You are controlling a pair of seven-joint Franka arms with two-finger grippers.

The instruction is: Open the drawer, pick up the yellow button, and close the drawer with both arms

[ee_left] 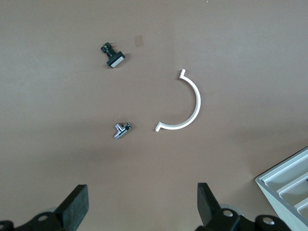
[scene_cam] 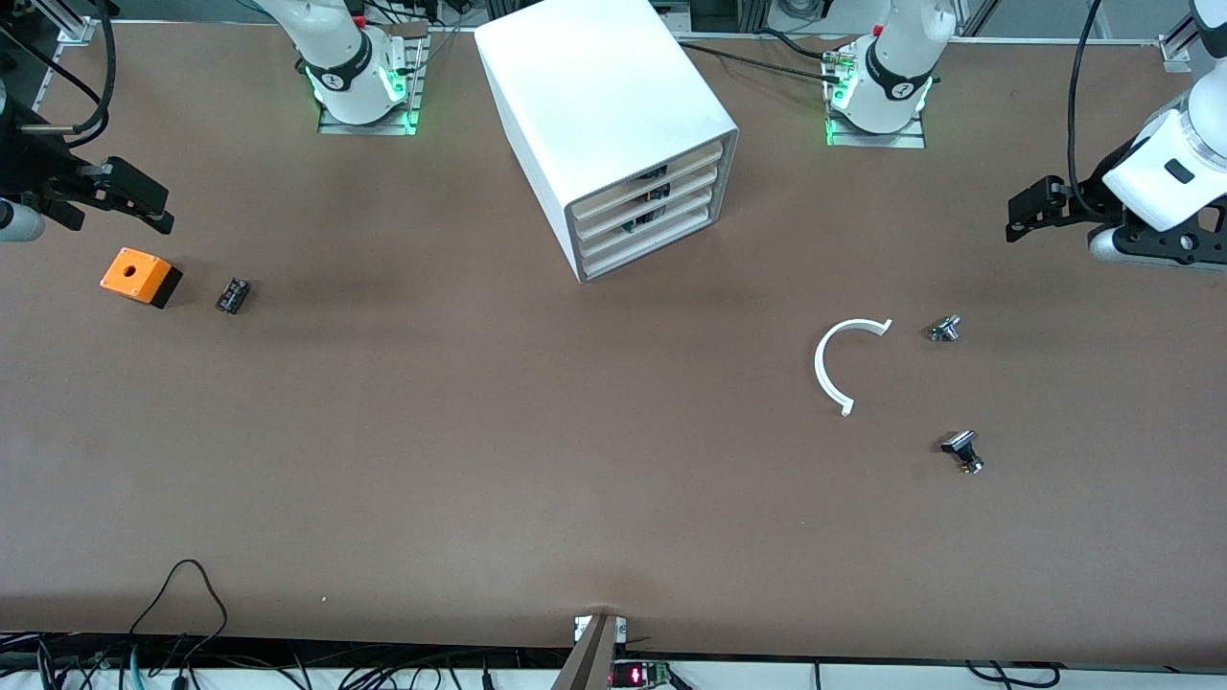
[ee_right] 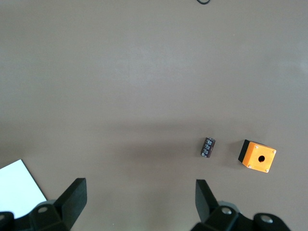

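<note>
The drawer (scene_cam: pixel 644 172), uppermost of four shallow white trays, sits pushed in flush in the white cabinet (scene_cam: pixel 594 86), which stands on the brown table (scene_cam: pixel 479 460) between the two arm bases, its open face angled toward the left arm's end and the front camera. Dark items show through the slots between the trays, but the button cannot be made out among them.

Both arms wait, well apart from the cabinet. The left gripper (ee_left: pixel 142 209) hangs over the table at the left arm's end, fingers (ee_left: pixel 77 204) spread wide with nothing between them; a corner of the cabinet's tray face shows at the edge of its wrist view. The right gripper (ee_right: pixel 139 204) hangs over the right arm's end, likewise wide open and holding nothing, with a corner of the cabinet's white top just in its view.

On the table toward the left arm's end lies a white half-ring (scene_cam: pixel 844 362), beside it a small silver part (scene_cam: pixel 944 329), and nearer the front camera a small black-and-silver part (scene_cam: pixel 963 450). Toward the right arm's end sit an orange square box (scene_cam: pixel 139 276) with a hole in its top and, just beside it, a small black part (scene_cam: pixel 232 295).
</note>
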